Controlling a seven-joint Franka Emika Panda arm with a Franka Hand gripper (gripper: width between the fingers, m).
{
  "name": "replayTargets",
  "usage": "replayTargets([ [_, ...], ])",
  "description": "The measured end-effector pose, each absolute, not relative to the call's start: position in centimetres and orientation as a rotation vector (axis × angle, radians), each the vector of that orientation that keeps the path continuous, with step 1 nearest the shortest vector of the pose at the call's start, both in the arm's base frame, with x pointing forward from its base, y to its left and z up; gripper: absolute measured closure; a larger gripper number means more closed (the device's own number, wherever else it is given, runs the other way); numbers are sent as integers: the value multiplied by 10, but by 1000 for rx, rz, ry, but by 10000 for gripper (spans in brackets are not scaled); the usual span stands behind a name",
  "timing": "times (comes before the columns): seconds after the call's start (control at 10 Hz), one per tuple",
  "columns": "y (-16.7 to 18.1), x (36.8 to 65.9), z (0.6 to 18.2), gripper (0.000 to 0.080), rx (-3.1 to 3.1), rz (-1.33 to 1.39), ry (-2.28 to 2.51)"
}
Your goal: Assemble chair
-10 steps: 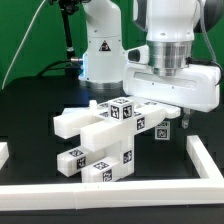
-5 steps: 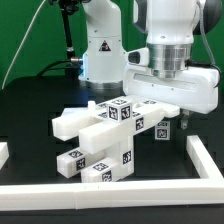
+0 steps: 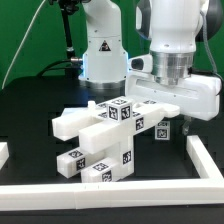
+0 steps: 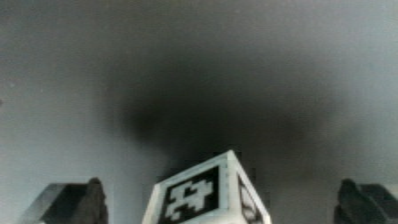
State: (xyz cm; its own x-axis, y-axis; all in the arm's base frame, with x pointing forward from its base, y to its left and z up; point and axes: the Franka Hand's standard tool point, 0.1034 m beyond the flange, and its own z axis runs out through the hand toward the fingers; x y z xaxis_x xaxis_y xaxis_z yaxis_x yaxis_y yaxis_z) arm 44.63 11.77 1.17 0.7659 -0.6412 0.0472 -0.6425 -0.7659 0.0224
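My gripper (image 3: 172,117) hangs over the far right part of the chair pieces, its 2 fingers (image 4: 71,203) spread wide apart and holding nothing. In the wrist view a tagged white piece (image 4: 206,191) stands between the 2 dark fingertips, touching neither.

The desk (image 3: 30,110) is black, and low white border rails (image 3: 110,192) fence the work area like a shallow tray: 1 rail runs along the near edge and another (image 3: 205,160) up the exterior view's right. Inside that fence lies the chair (image 3: 105,140), a cluster of matte white blocks and bars with square black-and-white tags. A flat slab (image 3: 72,121) sticks out toward the exterior view's left, leg bars (image 3: 100,160) lie nearer the camera, and a tagged block (image 3: 122,108) sits at the far side just beside my gripper. A small tagged piece (image 3: 161,129) stands under the gripper body at the exterior view's right of the cluster.

Against the frames from a moment ago, my gripper body has shifted slightly down, and the fingers are as wide as before. The chair pieces lie where they were.
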Motion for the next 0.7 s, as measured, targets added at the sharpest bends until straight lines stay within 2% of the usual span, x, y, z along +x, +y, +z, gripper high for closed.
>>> replayTargets([
  [0.2, 118, 446, 12, 415, 2917, 57, -1060],
  [0.3, 118, 446, 12, 415, 2917, 57, -1060],
  [0.4, 118, 446, 12, 517, 2917, 57, -1060],
  [0.7, 118, 446, 12, 517, 2917, 57, -1060],
])
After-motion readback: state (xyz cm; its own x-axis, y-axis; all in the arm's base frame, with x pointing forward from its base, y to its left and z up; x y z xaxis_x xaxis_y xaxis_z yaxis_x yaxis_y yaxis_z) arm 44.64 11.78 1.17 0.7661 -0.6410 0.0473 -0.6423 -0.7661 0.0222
